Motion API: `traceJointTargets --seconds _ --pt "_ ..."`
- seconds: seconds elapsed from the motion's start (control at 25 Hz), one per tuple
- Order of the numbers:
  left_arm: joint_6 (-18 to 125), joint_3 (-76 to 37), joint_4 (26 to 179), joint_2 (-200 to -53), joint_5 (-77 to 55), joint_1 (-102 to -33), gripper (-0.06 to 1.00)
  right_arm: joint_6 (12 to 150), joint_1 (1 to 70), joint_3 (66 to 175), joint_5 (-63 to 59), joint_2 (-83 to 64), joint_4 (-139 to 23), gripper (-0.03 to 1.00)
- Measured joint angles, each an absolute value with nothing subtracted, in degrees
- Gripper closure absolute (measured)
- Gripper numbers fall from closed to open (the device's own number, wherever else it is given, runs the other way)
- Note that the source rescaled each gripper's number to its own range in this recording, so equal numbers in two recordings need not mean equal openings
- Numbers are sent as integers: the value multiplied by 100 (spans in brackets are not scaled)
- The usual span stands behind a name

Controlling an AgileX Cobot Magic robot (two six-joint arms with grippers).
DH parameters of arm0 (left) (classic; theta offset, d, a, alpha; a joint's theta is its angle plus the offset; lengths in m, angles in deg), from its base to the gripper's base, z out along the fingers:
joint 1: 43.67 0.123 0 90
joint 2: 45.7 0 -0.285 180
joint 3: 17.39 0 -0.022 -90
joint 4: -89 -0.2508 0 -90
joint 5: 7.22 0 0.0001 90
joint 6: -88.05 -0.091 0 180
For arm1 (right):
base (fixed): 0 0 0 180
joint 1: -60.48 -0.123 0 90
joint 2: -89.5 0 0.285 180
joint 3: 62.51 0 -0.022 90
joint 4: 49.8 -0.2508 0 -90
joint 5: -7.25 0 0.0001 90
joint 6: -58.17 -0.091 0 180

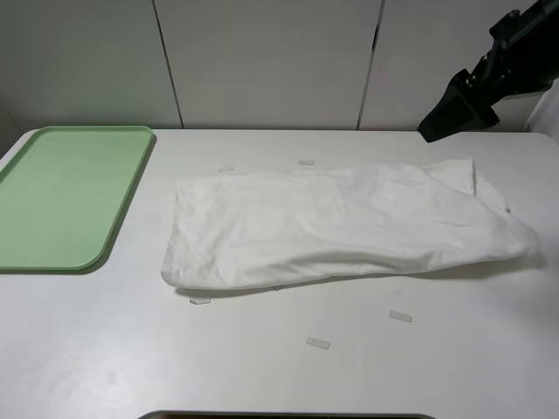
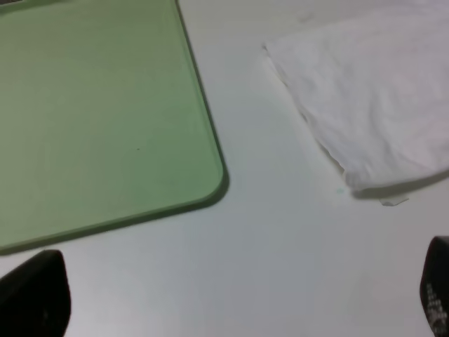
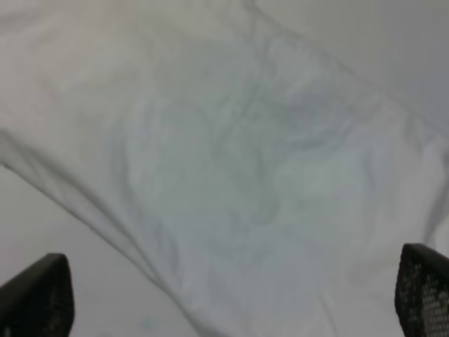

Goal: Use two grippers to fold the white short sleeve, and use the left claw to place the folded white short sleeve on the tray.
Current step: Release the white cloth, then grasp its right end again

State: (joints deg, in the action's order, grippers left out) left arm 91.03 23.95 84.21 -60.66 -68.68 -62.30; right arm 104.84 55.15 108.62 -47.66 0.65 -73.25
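Where the left gripper (image 2: 235,302) shows in its wrist view, only two dark fingertips (image 2: 31,298) are in frame. They are spread wide w/ nothing between them but bare table (image 2: 280,246), so the fingers are released. Beyond the tips sits a rounded corner of the green tray (image 2: 105,119). Apart from it is a corner of the white short sleeve (image 2: 372,105), its edge doubled over and casting a thin shadow. A small clear tab (image 2: 394,201) lies just at that corner.

The right gripper (image 3: 228,295) likewise has its fingers wide apart, gripping nothing, and hangs over the garment. Cloth fills most of the frame beyond the tips, w/ soft creases and a faint grey-green tint at centre. The pic is blurred, so no seams or hems can be made out.

The high view alone gives the overall layout. The garment lies on the table as a long rumpled band, folded lengthwise, beside the tray but not touching it. Its end nearest the right arm (image 1: 489,78) is humped, w/ a loose flap. That arm is cut off by the frame edge, and its fingers cannot be made out there. The left arm is outside this view.
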Motion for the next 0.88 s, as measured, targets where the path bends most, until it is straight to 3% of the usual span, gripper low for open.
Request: traceJointTargets --seconds 0.32,0.88 --pt "9306 3121 8421 -5314 -6836 -6230 -5 10478 5515 10862 -4616 65 -7464 -3" --pt "9407 3211 8421 -5310 -6840 -6230 -5 10478 5515 10862 -4576 65 -7622 -3"
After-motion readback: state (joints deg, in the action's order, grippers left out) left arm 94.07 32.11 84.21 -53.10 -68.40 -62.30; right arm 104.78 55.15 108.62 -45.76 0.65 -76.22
